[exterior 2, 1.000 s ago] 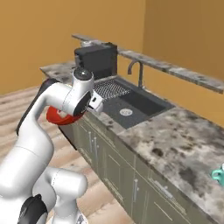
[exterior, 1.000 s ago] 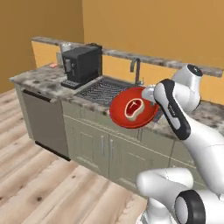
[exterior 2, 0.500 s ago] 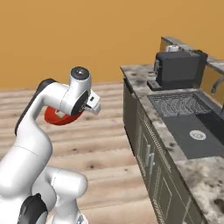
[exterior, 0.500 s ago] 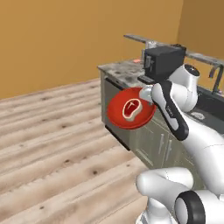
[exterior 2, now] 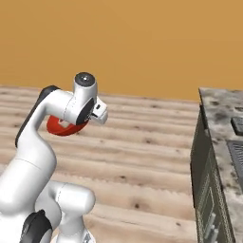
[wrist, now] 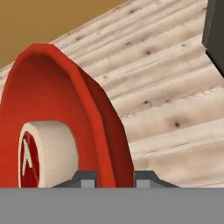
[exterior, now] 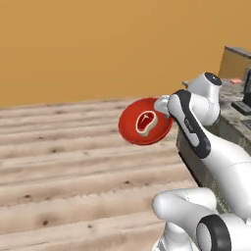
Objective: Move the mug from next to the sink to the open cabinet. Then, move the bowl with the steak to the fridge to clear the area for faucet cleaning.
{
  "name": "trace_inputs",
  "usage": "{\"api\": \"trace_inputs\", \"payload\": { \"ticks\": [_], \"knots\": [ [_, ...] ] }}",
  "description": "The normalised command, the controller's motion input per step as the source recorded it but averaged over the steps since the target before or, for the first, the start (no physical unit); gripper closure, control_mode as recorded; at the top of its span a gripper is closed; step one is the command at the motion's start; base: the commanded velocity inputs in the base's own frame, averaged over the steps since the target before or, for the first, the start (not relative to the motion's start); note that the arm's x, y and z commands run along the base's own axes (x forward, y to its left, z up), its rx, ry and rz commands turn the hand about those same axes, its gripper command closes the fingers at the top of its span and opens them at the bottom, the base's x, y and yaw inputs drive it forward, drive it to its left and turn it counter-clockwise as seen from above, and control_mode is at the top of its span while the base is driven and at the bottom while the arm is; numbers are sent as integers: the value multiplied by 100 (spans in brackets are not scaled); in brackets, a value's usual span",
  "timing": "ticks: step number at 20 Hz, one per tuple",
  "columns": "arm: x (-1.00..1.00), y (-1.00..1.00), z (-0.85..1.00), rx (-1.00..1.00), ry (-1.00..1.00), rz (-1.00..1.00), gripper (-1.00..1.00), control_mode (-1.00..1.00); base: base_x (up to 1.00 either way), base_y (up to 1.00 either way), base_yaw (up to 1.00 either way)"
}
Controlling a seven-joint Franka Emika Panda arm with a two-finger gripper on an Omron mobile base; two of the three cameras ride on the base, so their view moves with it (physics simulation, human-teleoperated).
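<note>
over the wood floor [exterior: 59, 162], tool [wrist: 114, 178] pinched shut on red bowl [exterior: 144, 122] rim, steak [exterior: 146, 121] inside. bowl hangs tilted ahead of tool; fridge unseen, can't tell which way.

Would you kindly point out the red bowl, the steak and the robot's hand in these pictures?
bowl [exterior: 131, 128]: left base view, on the bare red inside, left of the steak.
steak [exterior: 146, 122]: left base view, on its red middle.
hand [wrist: 114, 179]: hand view, midway between the fingertips, at the bowl's rim.
</note>
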Motion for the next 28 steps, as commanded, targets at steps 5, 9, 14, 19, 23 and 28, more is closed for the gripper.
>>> {"api": "trace_inputs", "payload": {
  "ticks": [5,9,14,19,23,28],
  "knots": [
    [0,0,0,0,0,0,100,100,100,24,57],
    [0,0,0,0,0,0,100,100,100,23,55],
    [0,0,0,0,0,0,100,100,100,29,49],
    [0,0,0,0,0,0,100,100,100,37,42],
    [0,0,0,0,0,0,100,100,100,31,50],
    [0,0,0,0,0,0,100,100,54,6,81]
  ]
}}
